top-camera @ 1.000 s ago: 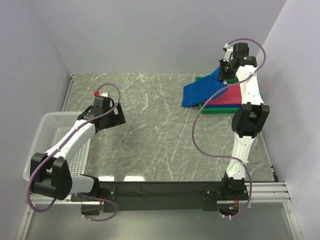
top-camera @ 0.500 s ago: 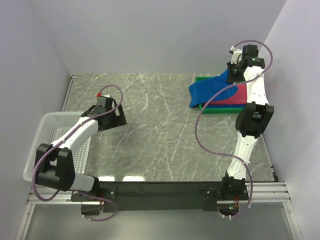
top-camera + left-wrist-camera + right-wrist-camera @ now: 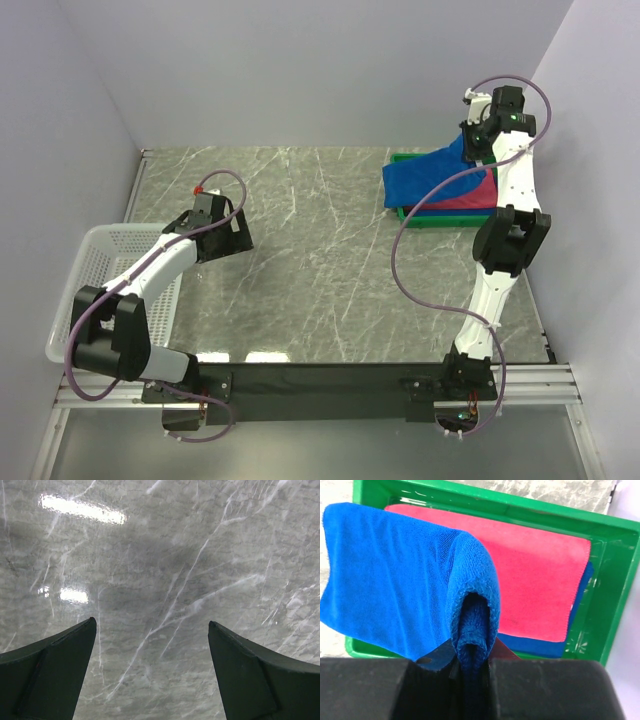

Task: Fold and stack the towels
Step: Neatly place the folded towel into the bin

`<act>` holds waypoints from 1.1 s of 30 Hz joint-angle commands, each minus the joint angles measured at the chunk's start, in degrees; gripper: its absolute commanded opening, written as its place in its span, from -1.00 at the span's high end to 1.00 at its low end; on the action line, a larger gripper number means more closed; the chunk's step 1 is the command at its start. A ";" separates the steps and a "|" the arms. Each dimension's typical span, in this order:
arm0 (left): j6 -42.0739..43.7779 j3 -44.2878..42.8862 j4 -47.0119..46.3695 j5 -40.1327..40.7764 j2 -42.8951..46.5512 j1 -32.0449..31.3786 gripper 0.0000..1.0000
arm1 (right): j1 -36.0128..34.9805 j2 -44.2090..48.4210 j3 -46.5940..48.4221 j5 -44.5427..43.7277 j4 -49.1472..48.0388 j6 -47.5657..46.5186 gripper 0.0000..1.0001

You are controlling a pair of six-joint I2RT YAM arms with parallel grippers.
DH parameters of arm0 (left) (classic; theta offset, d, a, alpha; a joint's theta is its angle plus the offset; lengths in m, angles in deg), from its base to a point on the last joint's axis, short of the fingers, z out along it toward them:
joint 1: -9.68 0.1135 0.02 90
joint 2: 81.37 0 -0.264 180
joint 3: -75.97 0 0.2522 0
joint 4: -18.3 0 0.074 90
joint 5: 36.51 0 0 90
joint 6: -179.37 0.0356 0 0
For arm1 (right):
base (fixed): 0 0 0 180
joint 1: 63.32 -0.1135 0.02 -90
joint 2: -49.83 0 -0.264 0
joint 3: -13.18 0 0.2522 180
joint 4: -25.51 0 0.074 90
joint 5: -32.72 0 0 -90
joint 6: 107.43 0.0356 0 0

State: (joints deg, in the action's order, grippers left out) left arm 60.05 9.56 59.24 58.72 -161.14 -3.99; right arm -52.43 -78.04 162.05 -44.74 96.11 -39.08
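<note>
Since a second ago the right hand (image 3: 476, 143) has carried its blue towel (image 3: 430, 175) to the right. The cloth then trailed over the marble and now hangs almost wholly above the green tray (image 3: 425, 221). Over the same second the left arm has drawn its elbow in toward the white basket (image 3: 95, 275), while the left hand (image 3: 235, 238) sits at nearly the same spot

From the top camera, the right hand is at the far right corner of the counter (image 3: 300, 260), raised over the tray's far end. The blue towel slopes down from it to the left, its lower edge overhanging the tray's left rim. Beneath it in the tray lies the pink-red towel (image 3: 478, 188), flat, with a second blue towel (image 3: 450, 211) showing under its near edge. The left hand is over bare marble beside the basket, well apart from the tray

From the left wrist camera, both fingers stand wide apart with nothing between them, only veined marble below

From the right wrist camera, the fingers are clamped on a bunched fold of the blue towel, which drapes away to the left across the pink-red towel. That one lies folded on the second blue towel, inside the tray
</note>
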 commanded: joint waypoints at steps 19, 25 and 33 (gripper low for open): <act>1.02 0.17 -1.87 -0.93 -0.74 0.22 -0.98 | 0.71 0.08 2.00 -4.89 -5.59 -1.91 1.00; 1.11 0.17 -1.78 -1.02 -0.74 0.22 -0.98 | 0.53 -0.62 -0.19 -5.07 -8.32 -1.38 1.00; 1.20 0.17 -1.78 -1.10 -0.57 0.22 -0.98 | 0.53 -1.94 -6.16 -7.78 -12.71 0.03 0.86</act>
State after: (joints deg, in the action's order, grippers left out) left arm 60.22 9.56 59.05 58.24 -161.91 -3.99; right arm -52.41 -78.15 157.72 -50.34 87.65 -40.04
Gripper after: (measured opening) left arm 0.992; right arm 0.150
